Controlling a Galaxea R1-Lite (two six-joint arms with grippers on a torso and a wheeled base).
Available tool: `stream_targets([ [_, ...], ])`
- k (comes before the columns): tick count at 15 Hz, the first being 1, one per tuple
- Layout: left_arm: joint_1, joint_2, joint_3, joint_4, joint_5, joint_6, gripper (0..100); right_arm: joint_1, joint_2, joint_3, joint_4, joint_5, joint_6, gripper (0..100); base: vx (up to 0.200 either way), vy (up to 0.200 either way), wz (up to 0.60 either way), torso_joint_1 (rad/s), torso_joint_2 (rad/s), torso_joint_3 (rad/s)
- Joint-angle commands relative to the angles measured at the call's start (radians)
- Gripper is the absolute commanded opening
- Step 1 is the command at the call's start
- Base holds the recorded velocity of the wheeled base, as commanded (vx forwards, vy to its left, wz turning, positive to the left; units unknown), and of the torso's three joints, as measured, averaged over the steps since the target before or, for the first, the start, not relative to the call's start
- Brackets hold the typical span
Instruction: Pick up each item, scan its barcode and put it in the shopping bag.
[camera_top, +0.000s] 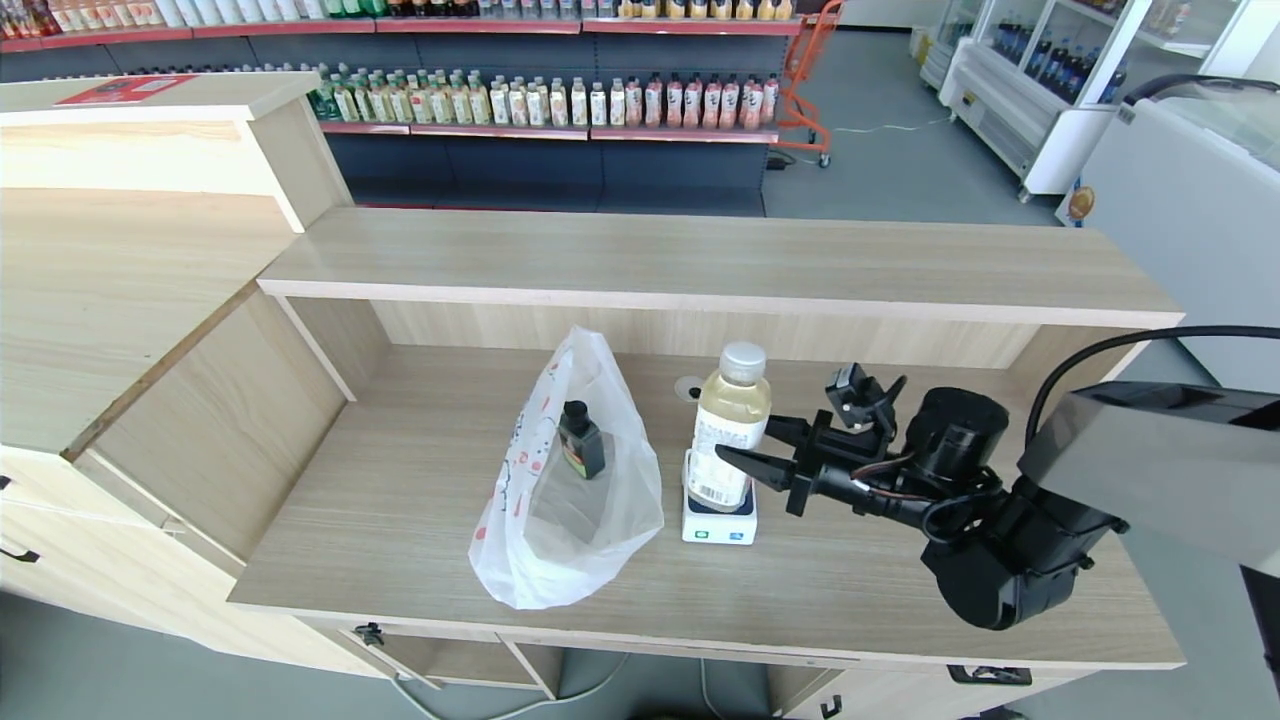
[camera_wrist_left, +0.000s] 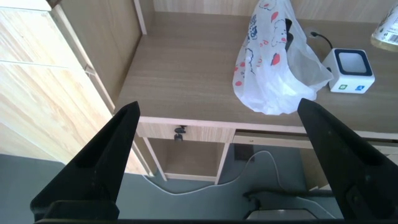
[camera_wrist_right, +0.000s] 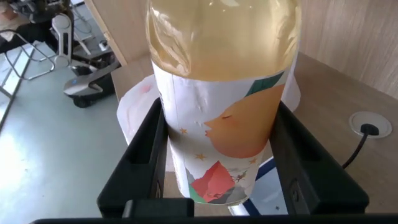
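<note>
A pale yellow drink bottle (camera_top: 730, 425) with a grey cap stands upright over the white barcode scanner (camera_top: 718, 522). My right gripper (camera_top: 745, 438) is shut on its labelled lower half from the right. In the right wrist view both fingers (camera_wrist_right: 140, 155) press against the bottle (camera_wrist_right: 224, 93). Whether the bottle rests on the scanner I cannot tell. Left of it, the white shopping bag (camera_top: 565, 490) stands open with a small dark bottle (camera_top: 581, 440) inside. My left gripper (camera_wrist_left: 219, 107) hangs open and holds nothing, off the counter's front edge, with the bag (camera_wrist_left: 273, 62) and scanner (camera_wrist_left: 350, 70) beyond it.
The work surface is a recessed wooden counter (camera_top: 400, 500) with a raised ledge (camera_top: 700, 260) behind and a side wall (camera_top: 200, 420) on the left. A cable grommet (camera_top: 688, 388) sits behind the bottle. Bare counter lies left of the bag and in front of the scanner.
</note>
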Motion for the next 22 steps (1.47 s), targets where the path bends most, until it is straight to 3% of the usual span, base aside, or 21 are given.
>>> stream_targets([
  [1, 0.0, 0.0, 0.0, 0.0, 0.0, 0.0, 100, 0.0, -0.007, 0.031, -0.003, -0.002, 0.005, 0, 0.0, 0.0, 0.0, 0.0, 0.0, 0.0],
  [8, 0.0, 0.0, 0.0, 0.0, -0.002, 0.003, 100, -0.001, -0.038, 0.086, -0.003, -0.004, 0.041, 0, 0.0, 0.0, 0.0, 0.0, 0.0, 0.0],
  [17, 0.0, 0.0, 0.0, 0.0, -0.002, 0.003, 100, 0.026, -0.064, 0.087, -0.003, -0.004, 0.121, 0, 0.0, 0.2, 0.0, 0.003, 0.0, 0.002],
  [22, 0.0, 0.0, 0.0, 0.0, 0.0, 0.0, 100, 0.033, -0.055, 0.127, -0.003, -0.005, 0.134, 0, 0.0, 0.0, 0.0, 0.0, 0.0, 0.0],
])
